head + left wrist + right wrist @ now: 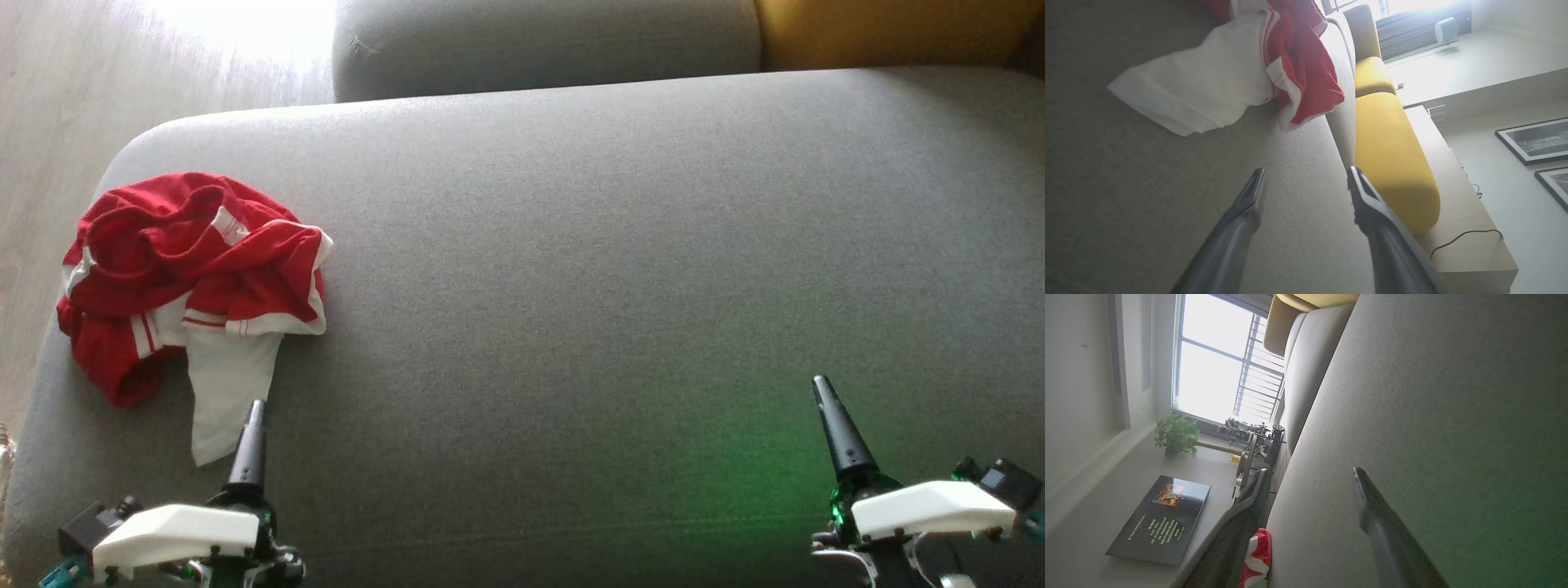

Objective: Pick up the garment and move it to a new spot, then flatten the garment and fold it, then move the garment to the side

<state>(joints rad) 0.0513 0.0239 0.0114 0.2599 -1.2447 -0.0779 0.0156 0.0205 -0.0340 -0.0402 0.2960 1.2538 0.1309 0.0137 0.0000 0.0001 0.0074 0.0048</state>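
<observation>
The garment [192,278] is a crumpled red and white shirt lying on the left end of the grey sofa seat [620,269]. A white flap of it trails toward my left gripper [251,429], which hovers open and empty just short of that flap. In the left wrist view the garment [1249,65] lies beyond the spread fingers of my left gripper [1306,179]. My right gripper [829,408] is open and empty over bare seat at the lower right. In the right wrist view my right gripper [1310,477] has parted fingers, and a bit of the garment [1257,555] shows far off.
The grey backrest [539,41] runs along the far side, with a yellow cushion [890,28] at its right. Pale wooden floor [73,98] lies past the seat's left edge. A green glow falls on the seat near my right gripper.
</observation>
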